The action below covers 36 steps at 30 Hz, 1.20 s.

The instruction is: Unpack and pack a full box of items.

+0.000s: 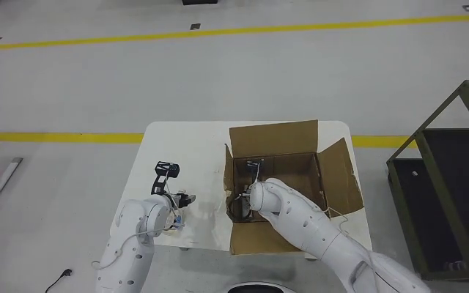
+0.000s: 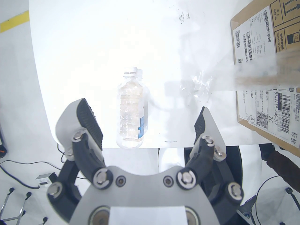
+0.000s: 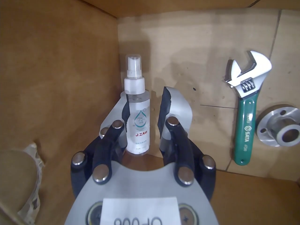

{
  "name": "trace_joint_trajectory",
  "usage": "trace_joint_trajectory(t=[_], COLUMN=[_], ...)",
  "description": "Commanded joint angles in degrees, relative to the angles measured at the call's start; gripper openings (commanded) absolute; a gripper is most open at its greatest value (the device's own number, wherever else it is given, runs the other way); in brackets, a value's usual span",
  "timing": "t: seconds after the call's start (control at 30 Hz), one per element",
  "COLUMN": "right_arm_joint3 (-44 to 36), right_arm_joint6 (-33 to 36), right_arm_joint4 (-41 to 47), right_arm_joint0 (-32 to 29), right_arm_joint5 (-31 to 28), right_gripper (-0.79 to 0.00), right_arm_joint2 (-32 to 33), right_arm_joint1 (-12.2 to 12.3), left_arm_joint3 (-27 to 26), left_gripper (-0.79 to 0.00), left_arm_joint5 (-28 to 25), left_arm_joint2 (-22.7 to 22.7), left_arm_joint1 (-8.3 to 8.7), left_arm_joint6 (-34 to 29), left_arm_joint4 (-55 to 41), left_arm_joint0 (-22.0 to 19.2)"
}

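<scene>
My right gripper is down inside the box. Its fingers are parted around a small spray bottle that lies on the box floor close to a side wall. One pad looks to be against the bottle and the other stands off it with a gap showing, so I am not clamped on it. The bottle's base is in view just ahead of the gripper's body.

Close in, a torn, curved edge of the box's cardboard is cut off at the frame edge, and I can make out only part of it. Farther along the floor, well apart from the bottle, a green-handled wrench lies flat. A metal flange sits just beside its handle, also clipped by the frame. In the top view my right arm lies over the near part of the box and covers what is under it.

My left gripper hangs wide open and holds nothing. Below it a clear water bottle lies on its side on the white table, base close to the near edge and cap pointing away. Beyond it is a crumpled scrap of plastic wrap, hard to pick out against the white. Past that stands the box's labelled outer wall, crossed by a blurred streak I cannot identify.
</scene>
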Motion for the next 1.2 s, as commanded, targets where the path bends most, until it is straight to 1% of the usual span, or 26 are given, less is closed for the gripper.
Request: trace_joint_trajectory(t=[0.0, 0.17, 0.3, 0.4, 0.43, 0.53, 0.7, 0.83, 1.03, 1.17], right_arm_joint3=[1.4, 4.8, 6.5, 7.4, 7.8, 8.3, 7.2, 4.5, -1.3, -5.7], right_arm_joint6=[0.0, -0.2, 0.2, 0.7, 0.9, 1.4, 1.4, 1.2, 2.1, 4.2], right_arm_joint4=[0.2, 0.7, 0.2, -0.6, -0.8, -1.3, -2.9, -5.6, -10.7, -15.7], right_arm_joint0=[0.1, 0.6, 1.4, 1.9, 2.0, 2.2, 2.1, 1.8, 0.5, -1.0], right_arm_joint5=[-0.4, -1.4, -1.0, 0.0, 0.2, 0.3, 0.7, 2.0, 3.1, 2.7], right_gripper=[-0.477, -0.48, -0.486, -0.523, -0.545, -0.785, -0.785, -0.785, -0.785, -0.785], right_arm_joint2=[-0.2, -0.5, -0.9, -1.0, -0.9, -0.5, 0.2, 1.1, 3.6, 5.1], right_arm_joint1=[-0.6, -2.0, -3.1, -3.6, -3.7, -3.9, -3.9, -3.3, -1.2, 0.7], left_arm_joint3=[0.0, 0.0, 0.0, 0.0, 0.0, 0.0, 0.0, 0.0, 0.0, 0.0], left_gripper=[0.0, 0.0, 0.0, 0.0, 0.0, 0.0, 0.0, 0.0, 0.0, 0.0], left_arm_joint5=[0.0, 0.0, 0.0, 0.0, 0.0, 0.0, 0.0, 0.0, 0.0, 0.0], left_arm_joint2=[0.0, 0.0, 0.0, 0.0, 0.0, 0.0, 0.0, 0.0, 0.0, 0.0], left_arm_joint1=[0.0, 0.0, 0.0, 0.0, 0.0, 0.0, 0.0, 0.0, 0.0, 0.0], left_arm_joint6=[0.0, 0.0, 0.0, 0.0, 0.0, 0.0, 0.0, 0.0, 0.0, 0.0], left_arm_joint4=[0.0, 0.0, 0.0, 0.0, 0.0, 0.0, 0.0, 0.0, 0.0, 0.0], left_arm_joint0=[0.0, 0.0, 0.0, 0.0, 0.0, 0.0, 0.0, 0.0, 0.0, 0.0])
